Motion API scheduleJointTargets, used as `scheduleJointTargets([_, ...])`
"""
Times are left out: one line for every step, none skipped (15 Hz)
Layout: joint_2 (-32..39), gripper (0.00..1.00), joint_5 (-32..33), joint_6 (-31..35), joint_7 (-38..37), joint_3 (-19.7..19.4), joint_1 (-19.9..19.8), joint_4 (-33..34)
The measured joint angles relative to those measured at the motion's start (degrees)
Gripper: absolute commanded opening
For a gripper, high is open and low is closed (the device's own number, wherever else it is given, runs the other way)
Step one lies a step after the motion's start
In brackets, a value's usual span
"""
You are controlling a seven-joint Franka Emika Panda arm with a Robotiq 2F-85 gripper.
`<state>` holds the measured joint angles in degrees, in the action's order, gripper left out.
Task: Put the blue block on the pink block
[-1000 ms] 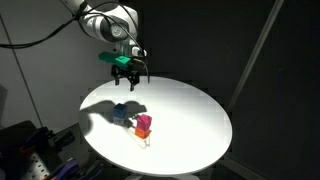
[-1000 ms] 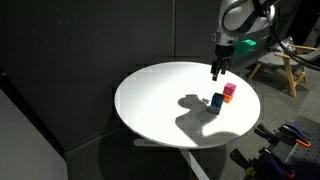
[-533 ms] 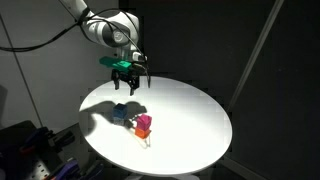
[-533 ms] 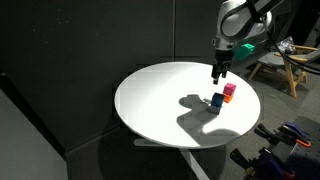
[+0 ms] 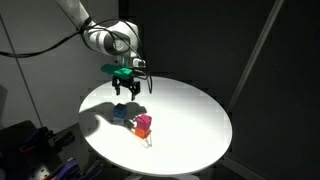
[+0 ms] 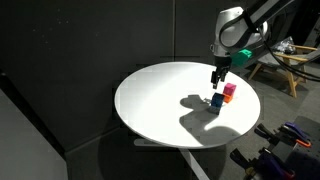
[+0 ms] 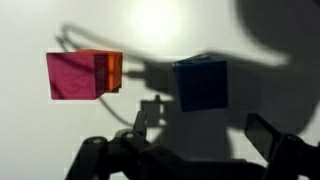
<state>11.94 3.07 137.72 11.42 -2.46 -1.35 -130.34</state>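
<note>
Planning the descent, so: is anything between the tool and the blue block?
Nothing visible. The open tool hangs above the blue block with bare air between; the pink block sits to one side, apart.

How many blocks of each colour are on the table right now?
blue block: 1
pink block: 1
orange-red block: 1
Total: 3

Harsh light glares off the white table (image 5: 195,110), casting hard shadows amid dark surroundings.
</note>
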Motion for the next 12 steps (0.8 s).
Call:
scheduleJointTargets([0.5, 1.0, 0.4, 0.8, 0.0, 0.0, 0.0, -0.2])
scheduleJointTargets([1.1, 1.0, 1.0, 1.7, 0.0, 0.0, 0.0, -0.4])
scheduleJointTargets([1.6, 1.0, 1.6, 2.4, 0.0, 0.0, 0.0, -0.6])
scheduleJointTargets([2.0, 1.0, 2.1, 3.0, 0.0, 0.0, 0.0, -0.8])
scheduleJointTargets([2.3, 1.0, 2.5, 3.6, 0.0, 0.0, 0.0, -1.1])
scheduleJointTargets([2.6, 1.0, 2.8, 4.2, 0.0, 0.0, 0.0, -1.4])
scheduleJointTargets([2.9, 1.0, 3.1, 4.7, 0.0, 0.0, 0.0, -1.7])
scheduleJointTargets([3.0, 1.0, 3.3, 5.0, 0.0, 0.0, 0.1, -2.0])
scheduleJointTargets([3.1, 1.0, 3.3, 5.1, 0.0, 0.0, 0.1, -2.2])
scheduleJointTargets([3.1, 1.0, 3.3, 5.2, 0.0, 0.0, 0.2, -2.4])
scheduleJointTargets([3.1, 1.0, 3.3, 5.2, 0.0, 0.1, 0.2, -2.6])
scheduleJointTargets([3.1, 1.0, 3.3, 5.2, 0.0, 0.1, 0.3, -2.8])
